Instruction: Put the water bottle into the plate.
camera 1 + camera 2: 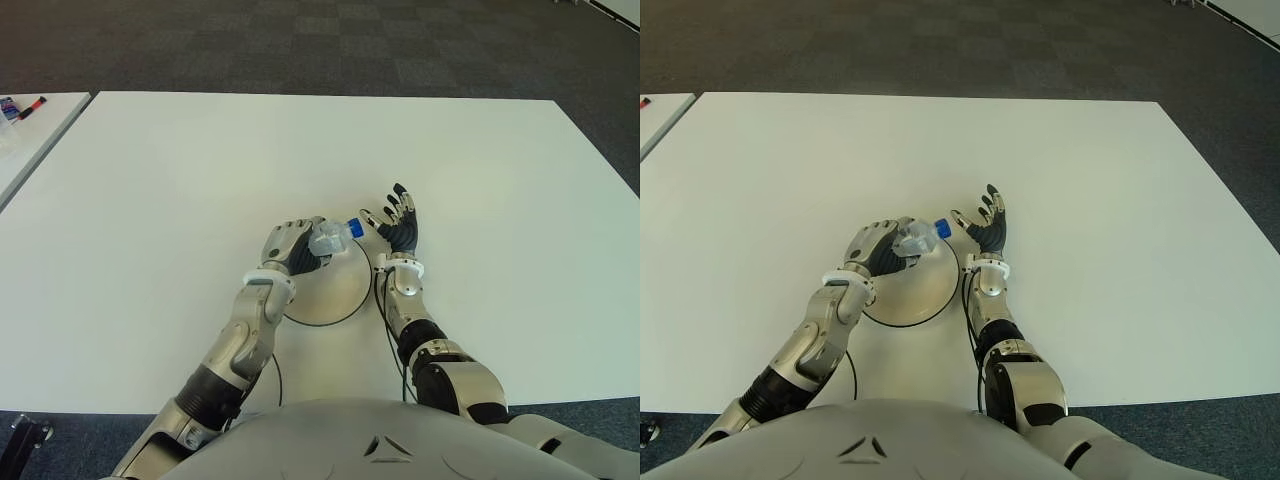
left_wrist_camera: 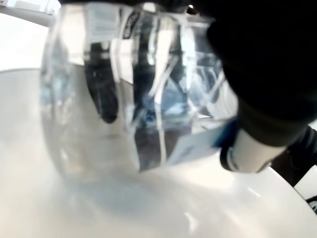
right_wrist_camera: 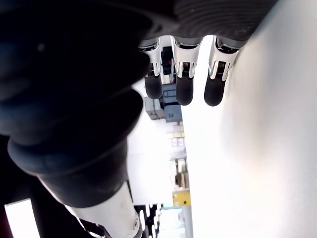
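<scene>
Both eye views show the left hand point(image 1: 292, 245) curled around the water bottle point(image 1: 330, 238), lying tilted over the plate point(image 1: 335, 295); the right hand point(image 1: 398, 228) shows just beside, fingers spread and empty. Left wrist view: bottle close above the plate's surface. Placing is under way; next, I judge, lower and release.

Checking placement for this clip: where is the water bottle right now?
The water bottle is gripped in the left hand over the far edge of the plate, blue cap pointing toward the open right hand beside the plate's right.
</scene>
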Tool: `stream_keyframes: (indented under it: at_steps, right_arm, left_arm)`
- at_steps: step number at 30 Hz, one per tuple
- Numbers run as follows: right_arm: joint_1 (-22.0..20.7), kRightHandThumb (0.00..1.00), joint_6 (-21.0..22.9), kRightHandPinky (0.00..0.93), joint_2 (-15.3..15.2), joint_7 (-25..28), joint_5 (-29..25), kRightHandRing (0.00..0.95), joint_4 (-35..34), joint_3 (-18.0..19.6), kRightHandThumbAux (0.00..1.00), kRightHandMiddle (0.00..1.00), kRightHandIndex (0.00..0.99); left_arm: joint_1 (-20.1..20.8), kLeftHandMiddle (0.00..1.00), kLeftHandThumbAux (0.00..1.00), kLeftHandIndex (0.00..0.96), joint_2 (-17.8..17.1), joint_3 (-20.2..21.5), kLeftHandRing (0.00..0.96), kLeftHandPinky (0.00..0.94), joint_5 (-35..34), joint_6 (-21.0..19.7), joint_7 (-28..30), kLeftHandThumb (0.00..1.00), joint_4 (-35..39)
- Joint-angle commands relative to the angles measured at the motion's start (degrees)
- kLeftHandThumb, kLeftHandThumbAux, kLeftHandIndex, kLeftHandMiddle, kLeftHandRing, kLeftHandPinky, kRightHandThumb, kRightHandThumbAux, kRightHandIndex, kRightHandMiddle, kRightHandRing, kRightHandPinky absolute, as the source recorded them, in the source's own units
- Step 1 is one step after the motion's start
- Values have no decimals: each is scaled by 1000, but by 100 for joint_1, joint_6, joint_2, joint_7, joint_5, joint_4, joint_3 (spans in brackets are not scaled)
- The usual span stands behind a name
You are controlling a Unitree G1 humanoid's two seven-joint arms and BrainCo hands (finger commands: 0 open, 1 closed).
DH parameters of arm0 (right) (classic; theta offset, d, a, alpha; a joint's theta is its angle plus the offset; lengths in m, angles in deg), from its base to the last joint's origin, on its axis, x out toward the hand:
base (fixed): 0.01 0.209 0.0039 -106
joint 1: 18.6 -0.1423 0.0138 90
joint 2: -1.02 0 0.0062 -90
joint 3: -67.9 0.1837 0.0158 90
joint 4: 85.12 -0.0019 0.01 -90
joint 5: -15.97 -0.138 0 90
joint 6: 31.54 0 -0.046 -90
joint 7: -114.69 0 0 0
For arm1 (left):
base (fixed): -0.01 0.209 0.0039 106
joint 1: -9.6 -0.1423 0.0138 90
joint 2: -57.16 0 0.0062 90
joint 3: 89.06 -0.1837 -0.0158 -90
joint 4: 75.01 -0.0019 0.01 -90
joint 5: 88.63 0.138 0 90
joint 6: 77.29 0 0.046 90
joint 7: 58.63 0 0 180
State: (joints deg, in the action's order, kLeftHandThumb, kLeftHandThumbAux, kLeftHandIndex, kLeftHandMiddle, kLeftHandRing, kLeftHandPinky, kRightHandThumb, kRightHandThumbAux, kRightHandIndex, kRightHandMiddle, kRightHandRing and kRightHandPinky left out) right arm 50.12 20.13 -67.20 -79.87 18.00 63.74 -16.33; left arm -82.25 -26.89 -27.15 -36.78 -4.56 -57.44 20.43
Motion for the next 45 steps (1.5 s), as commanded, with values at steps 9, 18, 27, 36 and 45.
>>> stream_keyframes:
  at_steps: [9, 18, 27, 36, 45]
  right_arm:
    - [101, 0, 218, 177, 60, -48, -55, 113, 155, 47, 961, 109, 121]
    - [89, 0, 192, 177, 60, -79, -45, 107, 177, 53, 938, 95, 100]
    - [86, 0, 178, 170, 55, -112, -24, 103, 200, 33, 931, 88, 89]
    - [105, 0, 116, 178, 58, -102, -29, 103, 212, 32, 950, 91, 95]
    - [91, 0, 139, 176, 46, -107, -18, 105, 236, 27, 956, 92, 97]
  left_arm:
    - [-2, 216, 847, 142, -388, -61, 206, 207, 175, 68, 192, 251, 184]
    - [35, 7, 882, 4, -730, -169, 7, 7, 613, -6, 611, 195, 427]
    - [28, 0, 819, 0, -785, -158, 0, 0, 721, 74, 627, 575, 522]
    - [-38, 0, 792, 0, -807, -102, 0, 0, 651, 190, 555, 630, 611]
    - [-105, 0, 789, 0, -797, 5, 0, 0, 530, 353, 484, 604, 691]
